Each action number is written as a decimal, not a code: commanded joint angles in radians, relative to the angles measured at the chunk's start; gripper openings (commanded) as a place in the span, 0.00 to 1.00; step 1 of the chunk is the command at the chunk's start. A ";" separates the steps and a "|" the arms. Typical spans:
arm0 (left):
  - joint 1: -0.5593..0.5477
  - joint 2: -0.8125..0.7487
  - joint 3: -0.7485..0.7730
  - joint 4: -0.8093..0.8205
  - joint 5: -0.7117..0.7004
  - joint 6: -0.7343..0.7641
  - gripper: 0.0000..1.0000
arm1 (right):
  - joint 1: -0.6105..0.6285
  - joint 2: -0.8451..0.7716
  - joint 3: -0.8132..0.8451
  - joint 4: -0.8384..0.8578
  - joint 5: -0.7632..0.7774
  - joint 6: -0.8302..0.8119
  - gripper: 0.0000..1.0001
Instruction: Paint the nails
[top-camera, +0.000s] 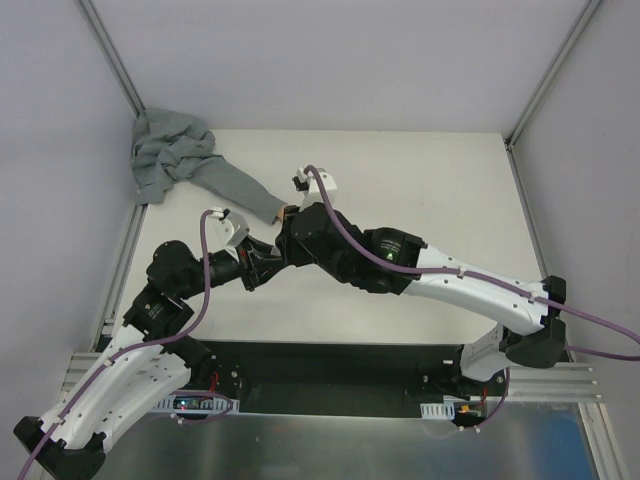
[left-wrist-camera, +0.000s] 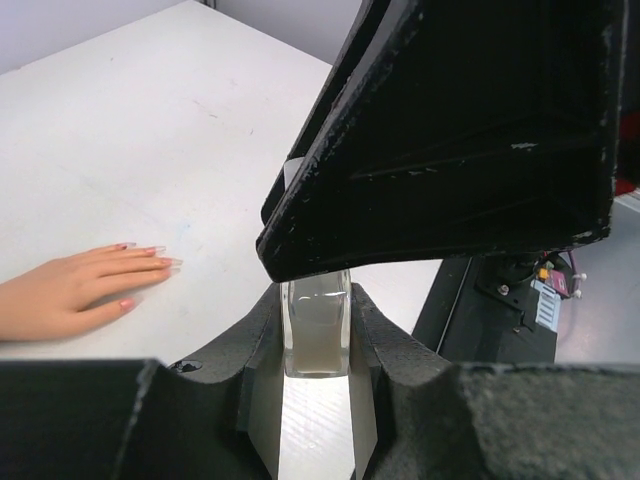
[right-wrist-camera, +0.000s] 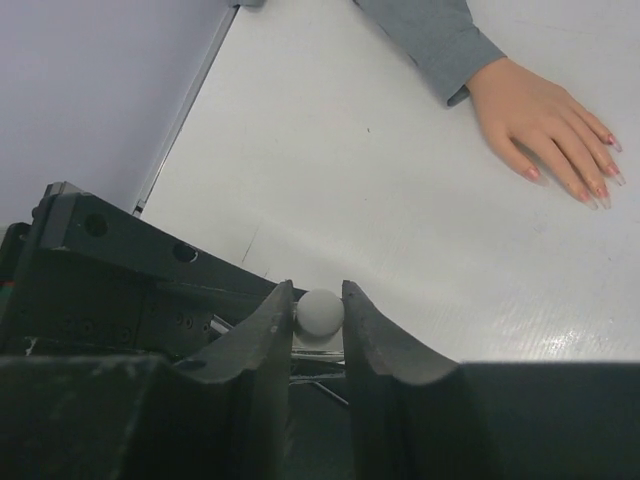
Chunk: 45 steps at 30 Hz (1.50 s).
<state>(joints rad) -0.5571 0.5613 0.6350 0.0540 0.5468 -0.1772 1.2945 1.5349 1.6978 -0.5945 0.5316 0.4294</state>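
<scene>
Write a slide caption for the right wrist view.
Right gripper shut on a round white cap, fake hand in grey sleeve lying palm-down on the white table beyond.

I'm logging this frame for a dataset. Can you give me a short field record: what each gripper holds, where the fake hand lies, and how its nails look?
left gripper: shut on a clear bottle, held upright
right gripper: shut on a round white cap, directly above the bottle
cap on or off: cannot tell
fake hand: palm down on the table, apart from both grippers
sleeve: grey, covers the wrist
nails: pinkish, nothing touching them
</scene>
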 joint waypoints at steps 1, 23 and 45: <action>-0.006 -0.021 0.029 0.046 0.011 -0.037 0.00 | -0.003 -0.076 -0.064 0.071 -0.014 -0.056 0.21; -0.006 -0.020 -0.018 0.173 0.352 -0.192 0.00 | -0.322 -0.430 -0.580 0.553 -0.759 -0.176 0.50; -0.006 -0.107 -0.046 0.076 0.067 0.134 0.00 | 0.028 -0.108 -0.084 0.096 0.008 -0.118 0.43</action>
<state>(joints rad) -0.5621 0.4656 0.5850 0.0902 0.6346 -0.0734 1.3212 1.4384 1.5745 -0.4690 0.4850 0.3183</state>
